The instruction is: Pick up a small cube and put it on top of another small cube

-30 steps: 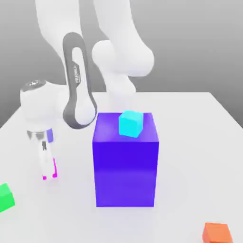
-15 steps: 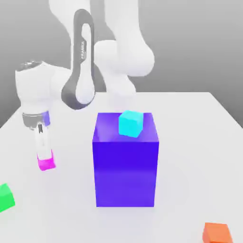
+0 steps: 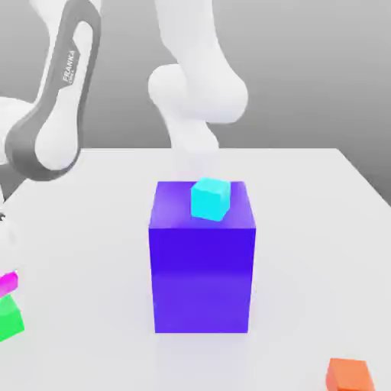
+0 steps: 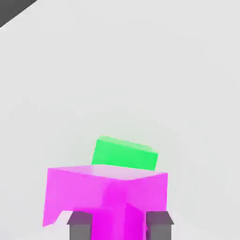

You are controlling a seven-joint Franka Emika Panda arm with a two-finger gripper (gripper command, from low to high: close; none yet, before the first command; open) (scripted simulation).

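Hand (image 4: 120,226) gripping the magenta cube (image 4: 105,192), presumably raised for stacking on the green cube (image 3: 9,319), lower left of the exterior view.

A simulated robot workspace, with a white arm (image 3: 202,84), plain pale tabletop (image 3: 305,252) and blank grey backdrop (image 3: 305,69).

- Four small cubes: one magenta (image 4: 108,194), one green (image 4: 124,155), one cyan (image 3: 210,199), one orange (image 3: 349,376)
- One large blue-purple block (image 3: 201,267)
- One Franka arm (image 3: 198,80)
- One two-finger gripper (image 4: 119,226)
- One white table (image 3: 321,260)
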